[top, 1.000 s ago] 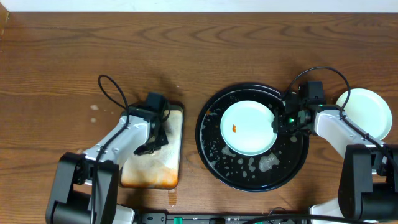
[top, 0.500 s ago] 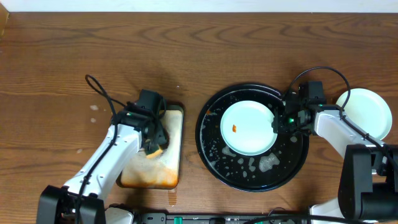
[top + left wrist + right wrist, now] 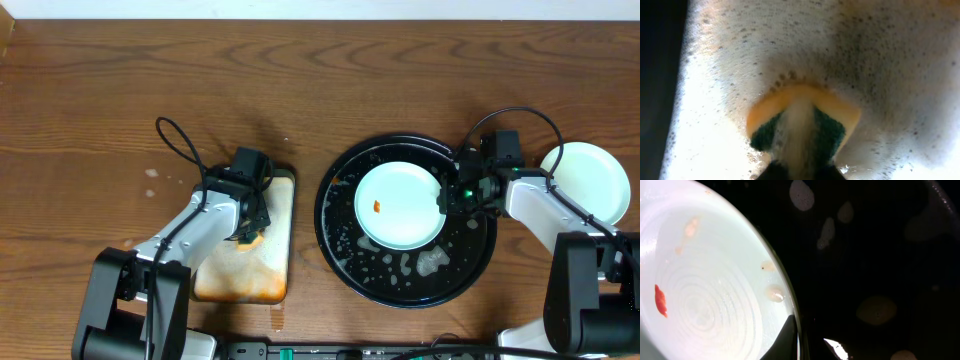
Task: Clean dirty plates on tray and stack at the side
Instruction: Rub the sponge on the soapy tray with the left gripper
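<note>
- The mint plate [image 3: 400, 205] lies flat in the black tray [image 3: 335, 215], near its middle; an orange smear [image 3: 377, 207] sits left of the plate's centre and is not yet removed
- Step in hand, as judged: charge the sponge [image 3: 802, 117] with suds, then bring it right to scrub this plate while the other arm steadies it
- To do it well: load the sponge fully before lifting, travel over the black tray's rim and not into it, land the yellow face on the smear, and wipe with short strokes away from the steadied edge so the plate does not slide
- Right gripper [image 3: 447, 197]: at the plate's right edge, one finger over the plate's inner slope and one outside over the black tray, the rim between them; whether they actually bear on the rim I cannot tell
- Right arm reaches left from the near right corner, wrist low over the black tray
- Left gripper [image 3: 250, 232]: clamped on the sponge, pressing it down into the foam of the metal tray [image 3: 270, 270], well left of the black tray
- Left arm runs from the near left, forearm angled right, wrist pitched downward
- A second plate [image 3: 588, 180] rests on the table at the far right, apart from the black tray
</note>
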